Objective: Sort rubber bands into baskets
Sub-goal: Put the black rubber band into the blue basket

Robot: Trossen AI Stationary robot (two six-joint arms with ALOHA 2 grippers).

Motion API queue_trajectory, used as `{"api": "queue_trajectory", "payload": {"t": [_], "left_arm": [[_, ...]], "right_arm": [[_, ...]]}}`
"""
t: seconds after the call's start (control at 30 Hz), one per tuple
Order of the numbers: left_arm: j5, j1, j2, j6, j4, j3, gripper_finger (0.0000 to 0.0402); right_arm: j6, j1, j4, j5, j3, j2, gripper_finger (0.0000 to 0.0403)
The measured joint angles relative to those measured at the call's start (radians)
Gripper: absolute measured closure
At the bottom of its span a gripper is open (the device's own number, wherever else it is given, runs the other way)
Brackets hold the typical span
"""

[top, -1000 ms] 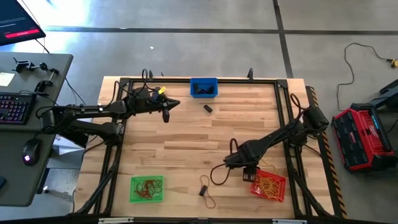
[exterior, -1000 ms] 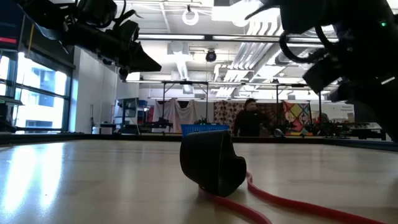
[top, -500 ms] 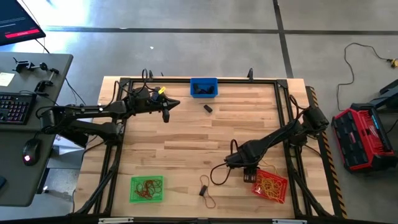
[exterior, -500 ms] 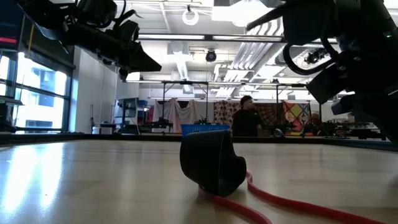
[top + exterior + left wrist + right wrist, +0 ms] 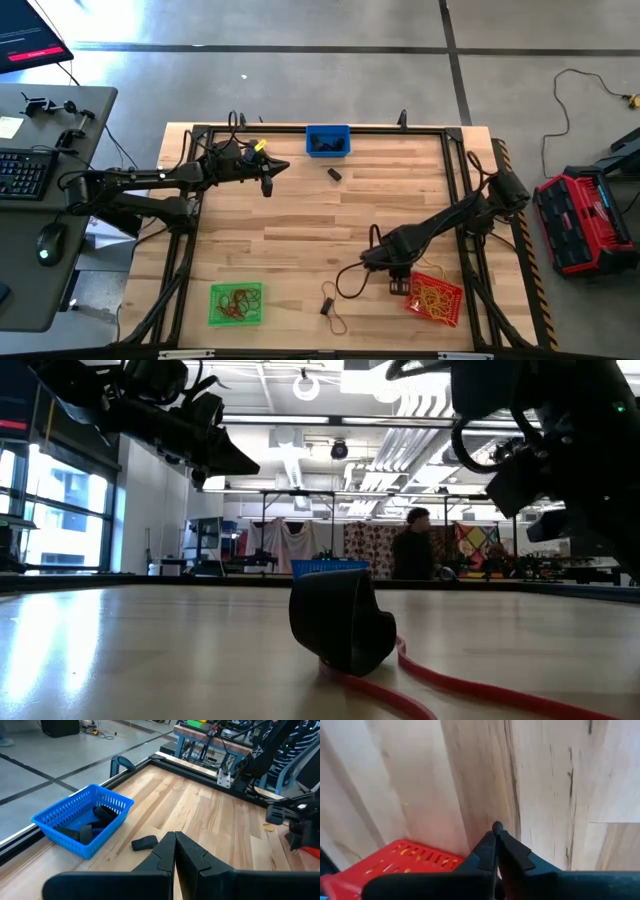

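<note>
Yellow bands (image 5: 434, 296) fill the red basket (image 5: 432, 298) at the lower right of the table (image 5: 300, 215) in the high view; reddish-brown bands (image 5: 236, 303) lie in the green basket (image 5: 237, 304) at lower left, and black bands (image 5: 325, 147) sit in the blue basket (image 5: 328, 140) at the top centre edge. A black band (image 5: 334, 175) lies loose just below the blue basket, and another loose band (image 5: 331, 306) lies near the bottom centre. The right gripper (image 5: 392, 284), fingers just closed, hangs beside the red basket's upper left edge. The left gripper (image 5: 268, 182), clenched empty, waits at upper left.
</note>
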Motion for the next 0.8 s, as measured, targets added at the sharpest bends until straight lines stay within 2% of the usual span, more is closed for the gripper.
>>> {"api": "queue_trajectory", "payload": {"t": [0.23,0.47,0.63,0.8], "left_arm": [[0.0,0.0,0.0,0.0,0.0,0.0,0.0401],[0.002,0.0,0.0,0.001,0.002,0.0,0.0402],[0.001,0.0,0.0,0.027,0.002,0.0,0.0402],[-0.004,0.0,0.0,0.044,0.004,0.0,0.0402]], "right_arm": [[-0.031,-0.015,-0.003,0.045,0.11,-0.004,0.0401],[-0.079,-0.092,-0.021,0.126,0.233,-0.004,0.0402],[-0.163,-0.199,-0.011,0.177,0.307,-0.004,0.0402],[-0.24,-0.37,0.027,0.175,0.344,-0.004,0.0403]]}}
